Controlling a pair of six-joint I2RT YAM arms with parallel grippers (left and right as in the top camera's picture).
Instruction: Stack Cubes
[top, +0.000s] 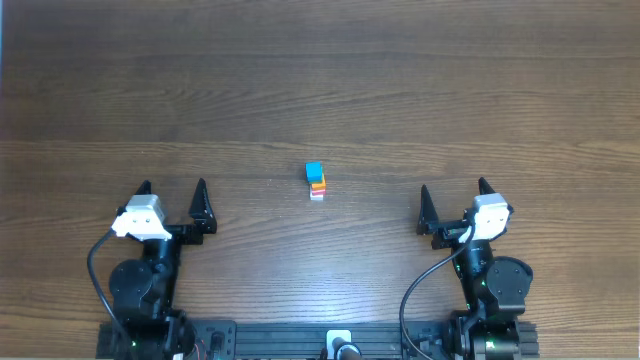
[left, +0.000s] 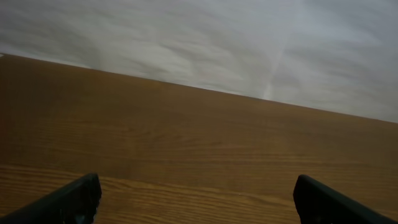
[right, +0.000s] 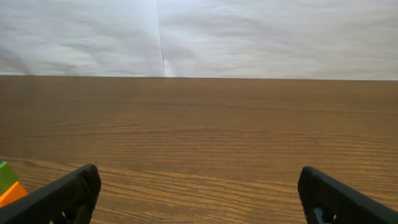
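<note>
Cube stack (top: 316, 183) stands on the tabletop (top: 320, 80) near its middle, the cubes one on another. Left gripper (top: 172, 187) sits to the stack's left and right gripper (top: 453, 188) to its right. Both are well apart from it and a little nearer the tabletop's near edge.

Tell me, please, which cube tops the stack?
The blue cube is on top; the green cube sits under it, and a white cube is lowest.

A robotics lab bench is suggested by a wood-grain surface (top: 320, 80) backed by a plain white sheet (right: 261, 37), at whose near edge a left arm (top: 148, 275) and a right arm (top: 492, 275) are mounted on a black rail (top: 270, 335).
</note>
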